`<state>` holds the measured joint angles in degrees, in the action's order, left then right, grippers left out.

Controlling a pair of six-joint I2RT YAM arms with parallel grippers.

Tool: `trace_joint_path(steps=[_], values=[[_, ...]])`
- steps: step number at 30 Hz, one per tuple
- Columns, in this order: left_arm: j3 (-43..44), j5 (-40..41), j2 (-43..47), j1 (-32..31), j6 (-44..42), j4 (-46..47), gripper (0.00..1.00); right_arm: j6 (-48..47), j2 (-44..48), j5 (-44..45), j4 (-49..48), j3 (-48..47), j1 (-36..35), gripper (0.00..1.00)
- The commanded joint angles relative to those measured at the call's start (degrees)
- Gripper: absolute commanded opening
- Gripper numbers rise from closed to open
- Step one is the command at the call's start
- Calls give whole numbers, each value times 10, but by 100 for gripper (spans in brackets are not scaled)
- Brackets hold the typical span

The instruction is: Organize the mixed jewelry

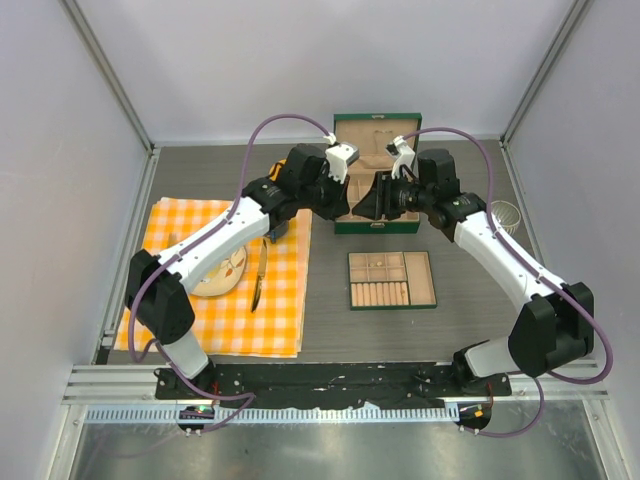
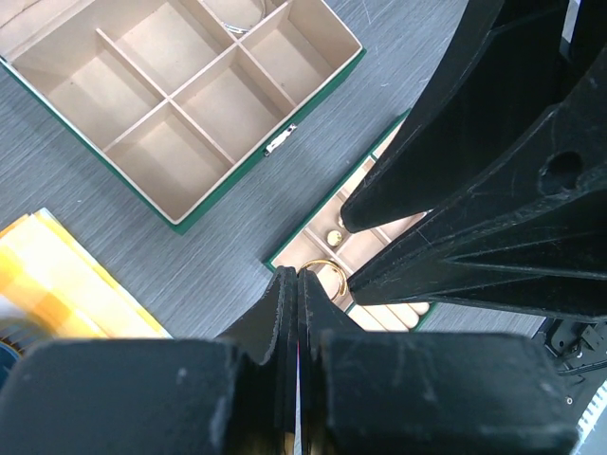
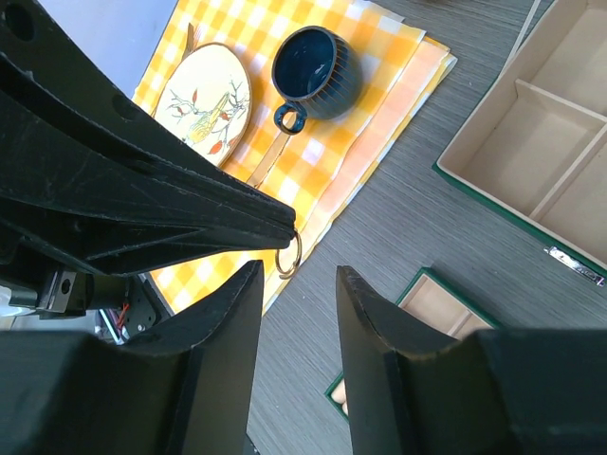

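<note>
Ring handover, mid-air
Grips small metal ring (image 3: pixel 289 256) in closed left pincer (image 2: pixel 297 277), high over bench (image 1: pixel 470 320) just near of open box (image 1: pixel 377 140) (apparently for passing across); presents right pincer (image 3: pixel 296 280) partly open beside ring, ready to receive.

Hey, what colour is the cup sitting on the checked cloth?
The cup is dark blue, clearest in the right wrist view.

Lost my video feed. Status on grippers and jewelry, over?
Left gripper shut on small ring. Right gripper open, ring hanging at its gap. Ring seen between them.
</note>
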<state>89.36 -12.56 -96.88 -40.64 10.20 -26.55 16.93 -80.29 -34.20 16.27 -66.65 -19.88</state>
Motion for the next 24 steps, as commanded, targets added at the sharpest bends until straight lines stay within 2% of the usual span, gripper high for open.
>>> trace_joint_path(steps=[1, 13, 19, 24], values=[[8, 3, 17, 0, 7, 26, 0, -4, 0, -7, -18, -13, -4, 42], [6, 0, 22, 0, 5, 31, 0, -3, -14, -7, -18, -18, -14, 41], [3, -3, 21, 0, 8, 34, 0, 2, -18, -10, -21, -19, -16, 36], [3, -3, 20, 0, 10, 35, 0, 13, -23, -19, -28, -19, -20, 27]])
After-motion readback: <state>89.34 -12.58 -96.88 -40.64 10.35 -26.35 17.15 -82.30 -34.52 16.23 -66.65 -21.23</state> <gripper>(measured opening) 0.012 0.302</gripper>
